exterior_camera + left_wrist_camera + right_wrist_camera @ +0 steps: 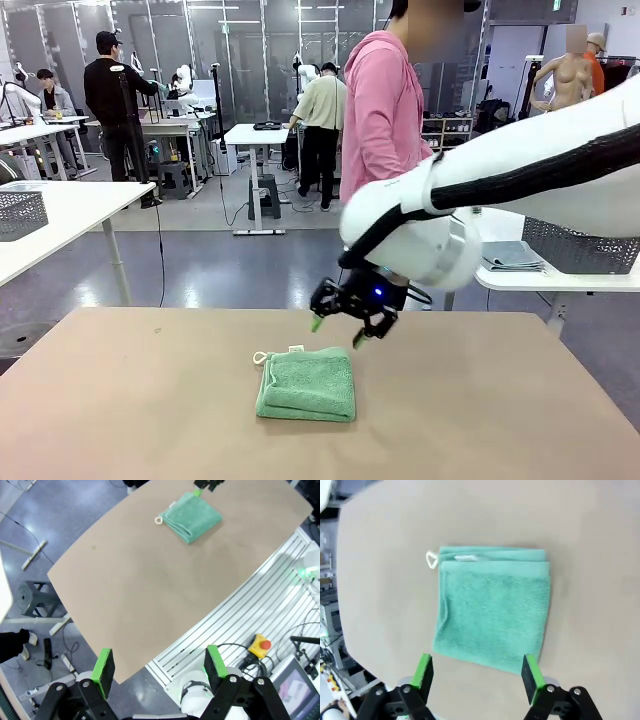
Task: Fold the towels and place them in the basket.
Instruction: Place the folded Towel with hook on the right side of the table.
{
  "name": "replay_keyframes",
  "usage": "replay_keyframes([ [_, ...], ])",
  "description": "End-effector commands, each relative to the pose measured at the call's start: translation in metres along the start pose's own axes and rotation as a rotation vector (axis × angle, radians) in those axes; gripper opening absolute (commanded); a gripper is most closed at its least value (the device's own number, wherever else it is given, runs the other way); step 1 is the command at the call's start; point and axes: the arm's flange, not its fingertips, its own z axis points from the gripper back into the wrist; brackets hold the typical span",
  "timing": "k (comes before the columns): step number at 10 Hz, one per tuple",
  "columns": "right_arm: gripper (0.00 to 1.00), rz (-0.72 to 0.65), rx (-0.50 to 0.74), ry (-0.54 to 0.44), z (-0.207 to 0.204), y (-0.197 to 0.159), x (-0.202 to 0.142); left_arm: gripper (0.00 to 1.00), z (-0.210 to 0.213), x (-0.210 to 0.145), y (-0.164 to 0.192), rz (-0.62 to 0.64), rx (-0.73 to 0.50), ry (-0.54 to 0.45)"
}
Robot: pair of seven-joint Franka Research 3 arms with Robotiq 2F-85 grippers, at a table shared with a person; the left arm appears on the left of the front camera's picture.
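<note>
A mint green towel (pixel 308 384) lies folded into a small square on the tan table, its white loop (pixel 260 357) at the far left corner. It also shows in the left wrist view (pixel 192 517) and the right wrist view (pixel 492 607). My right gripper (pixel 337 332) hovers open just above the towel's far right edge, nothing between its green pads (pixel 532 676). My left gripper (pixel 159 669) is open and held high over the table's near edge, well away from the towel. Grey mesh baskets are in view on the side tables at the left and right.
A person in a pink top (pixel 383 110) stands at the table's far side behind my right arm. The tan table (pixel 150 400) has bare room all around the towel. A side table (pixel 530 265) at the right carries a grey mesh bin and folded cloth.
</note>
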Motion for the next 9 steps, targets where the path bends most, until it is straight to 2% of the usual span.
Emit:
replay_keyframes([
  [1,0.89,-0.039,0.108,-0.036,-0.010,-0.040,-0.018,0.91,-0.001,-0.001,0.000,-0.020,0.002,0.004],
  [2,0.89,-0.054,0.155,-0.024,-0.018,-0.056,-0.018,0.91,-0.001,-0.001,0.000,-0.020,0.002,0.004],
  [5,0.89,-0.068,0.173,-0.043,-0.048,-0.088,-0.015,0.91,-0.001,-0.001,0.000,-0.020,0.002,0.004],
  [9,0.89,-0.089,0.206,-0.044,-0.074,-0.098,-0.006,0.91,-0.001,-0.001,0.000,-0.020,0.002,0.004],
])
